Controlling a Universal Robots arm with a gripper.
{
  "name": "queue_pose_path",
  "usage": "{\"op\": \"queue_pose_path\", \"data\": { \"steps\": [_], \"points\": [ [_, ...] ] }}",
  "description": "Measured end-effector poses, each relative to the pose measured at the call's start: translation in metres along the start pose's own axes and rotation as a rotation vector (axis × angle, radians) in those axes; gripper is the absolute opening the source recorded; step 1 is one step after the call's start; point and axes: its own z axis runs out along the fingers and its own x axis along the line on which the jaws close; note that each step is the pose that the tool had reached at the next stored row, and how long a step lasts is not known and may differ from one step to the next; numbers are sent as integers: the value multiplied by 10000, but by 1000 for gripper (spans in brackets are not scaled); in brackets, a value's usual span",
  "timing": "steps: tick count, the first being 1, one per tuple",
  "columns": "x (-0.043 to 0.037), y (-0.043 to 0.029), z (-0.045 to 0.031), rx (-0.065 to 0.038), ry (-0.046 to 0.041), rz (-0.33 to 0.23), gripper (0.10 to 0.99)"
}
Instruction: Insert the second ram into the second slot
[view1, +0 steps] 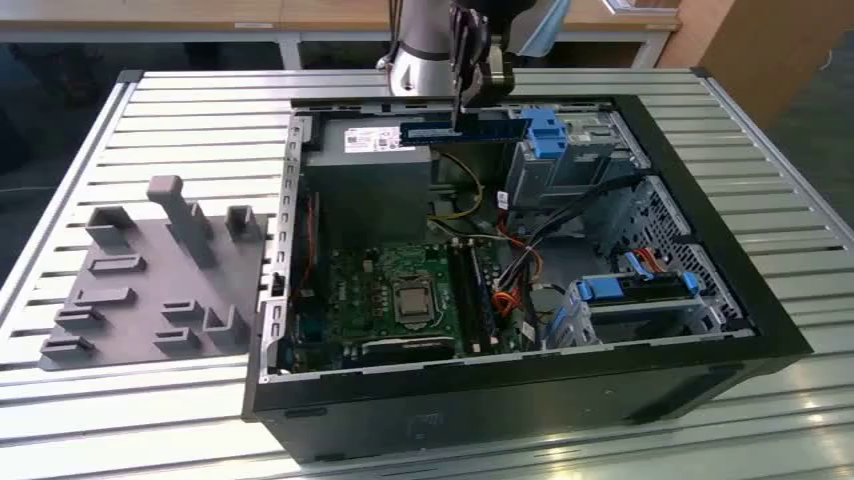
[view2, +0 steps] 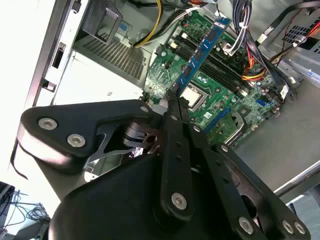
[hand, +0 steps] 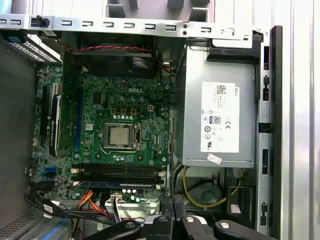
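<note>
In the exterior view, my gripper (view1: 463, 122) hangs over the back of the open computer case (view1: 747, 330), to the right of the power supply. It is shut on the second ram (view1: 454, 131), a thin blue stick held level. In the second wrist view the blue stick (view2: 200, 52) sticks out past the shut fingertips (view2: 172, 102) over the green motherboard (view2: 220, 95). The long dark memory slots (hand: 117, 172) lie beside the processor socket (hand: 121, 136). A blue stick (hand: 117, 184) sits in the slot at the board's edge. The slots also show toward the board's right edge in the exterior view (view1: 477, 290).
The grey power supply (hand: 217, 117) fills a back corner of the case. Bundled cables (view1: 561, 215) cross toward blue drive cages (view1: 634, 290). A grey fixture plate with pegs (view1: 147, 280) lies on the slatted table at the exterior view's left.
</note>
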Motion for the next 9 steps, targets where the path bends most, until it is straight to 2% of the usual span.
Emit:
{"op": "queue_pose_path", "data": {
  "steps": [9],
  "points": [
    [14,0,0,0,-1,0,118]
  ]
}}
